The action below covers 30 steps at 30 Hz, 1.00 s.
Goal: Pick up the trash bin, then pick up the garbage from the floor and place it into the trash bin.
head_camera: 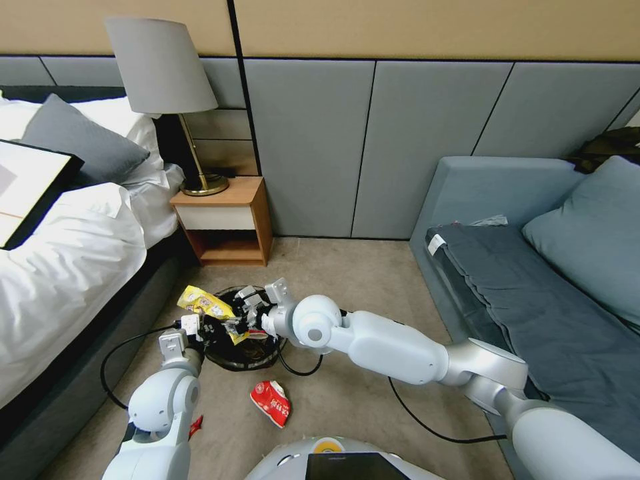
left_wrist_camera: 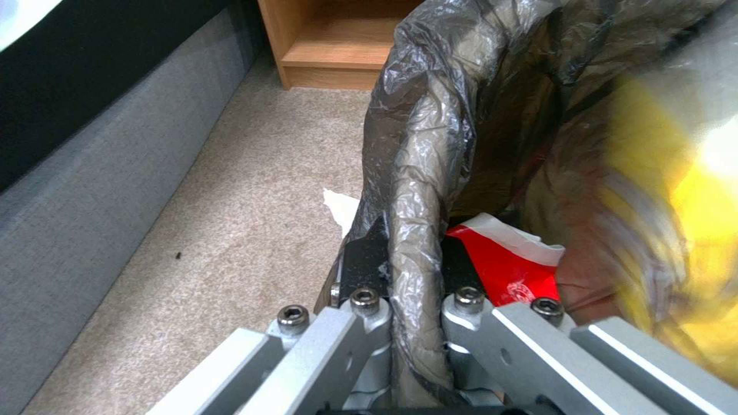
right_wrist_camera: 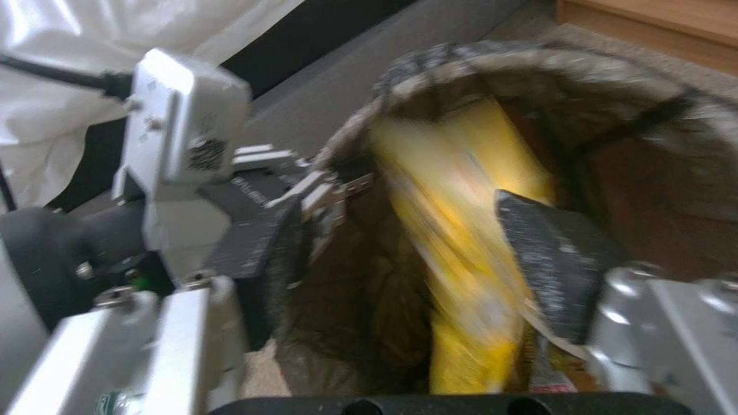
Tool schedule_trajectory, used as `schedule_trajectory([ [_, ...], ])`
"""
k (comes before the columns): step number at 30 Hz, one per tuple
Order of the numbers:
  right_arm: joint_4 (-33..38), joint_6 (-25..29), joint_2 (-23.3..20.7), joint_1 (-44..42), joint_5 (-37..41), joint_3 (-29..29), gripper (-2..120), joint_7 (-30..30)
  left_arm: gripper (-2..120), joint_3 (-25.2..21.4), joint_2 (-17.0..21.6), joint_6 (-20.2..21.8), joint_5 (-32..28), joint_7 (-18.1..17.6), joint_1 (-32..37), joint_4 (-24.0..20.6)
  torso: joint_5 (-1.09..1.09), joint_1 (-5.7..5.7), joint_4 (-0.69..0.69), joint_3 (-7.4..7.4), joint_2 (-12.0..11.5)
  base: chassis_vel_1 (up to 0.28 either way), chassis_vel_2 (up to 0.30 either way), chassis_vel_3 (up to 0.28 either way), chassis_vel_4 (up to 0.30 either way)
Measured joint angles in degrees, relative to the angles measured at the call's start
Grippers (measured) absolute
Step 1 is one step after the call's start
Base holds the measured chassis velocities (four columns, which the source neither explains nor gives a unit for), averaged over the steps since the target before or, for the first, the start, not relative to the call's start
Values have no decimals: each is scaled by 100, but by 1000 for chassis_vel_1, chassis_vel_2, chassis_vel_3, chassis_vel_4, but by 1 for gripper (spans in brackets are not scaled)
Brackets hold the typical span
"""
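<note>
**Yellow wrapper over the bin, two red pieces left on the carpet**

In the lower middle of the head view, the trash bin (head_camera: pixel 241 347) sits between both arms. The left end effector (left_wrist_camera: pixel 415 323) is pinched on its bag-lined rim, one finger inside and one outside. The right end effector (head_camera: pixel 257 313) reaches in from the right, over the bin mouth; in the right wrist view its fingers stand spread, with the yellow wrapper (right_wrist_camera: pixel 454 242) blurred between them, partly inside the bag.

The wrappers look light, thin and crinkly, so they should yield to a pinch at any raised fold; the bag film looks slippery, so the stiff rim beneath is the safer hold.

A red wrapper (head_camera: pixel 271 402) lies on the open carpet just below the bin. The bed (head_camera: pixel 73 267) crowds the left, the nightstand (head_camera: pixel 230 223) stands above, the sofa (head_camera: pixel 507 280) bounds the right, and cables loop nearby.
</note>
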Motion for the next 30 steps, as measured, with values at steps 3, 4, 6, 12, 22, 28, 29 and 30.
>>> schedule_trajectory([
  [3, 10, -10, -50, -19, 2, 36, 85, 34, 0, 3, -24, 0, 0, 0, 1, -1, 0, 0, 0, 0, 0, 0, 0, 0, 0],
  [4, 14, -12, -72, -28, -2, 42, 88, 39, 0, 5, -30, 0, 1, -1, 0, -1, 0, 0, 0, 0, 0, 0, 0, 0, 0],
  [6, 63, -34, -204, -114, -36, 67, 99, 49, 0, 8, -40, 0, 1, -1, -6, -18, 0, 0, -1, 0, 0, 0, 0, 0, 0],
  [12, 118, -68, -355, -294, -133, 120, 100, 48, 0, -20, 0, 0, -1, 2, -5, -20, 1, 0, 0, 0, 0, 0, 0, 0, 0],
  [22, 361, 6, -527, -404, -424, 643, 100, -3, 0, -21, 13, 0, -20, 2, 24, -39, 1, 0, 2, 0, 0, 0, 0, 0, 0],
  [28, 697, 279, -1012, -431, -818, 1536, 100, 15, 0, -27, 57, 0, -94, -1, 35, -155, 2, 0, -1, 0, 0, 0, 0, 0, 0],
  [29, 723, 296, -1060, -441, -860, 1609, 100, 21, 0, -27, 62, 0, -95, -2, 35, -163, 1, 0, -2, 0, 0, 0, 0, 0, 0],
  [30, 858, 417, -1288, -574, -1250, 2006, 100, -12, 0, -27, 67, 0, -127, -7, 31, -224, 2, 0, 1, 0, 0, 0, 0, 0, 0],
])
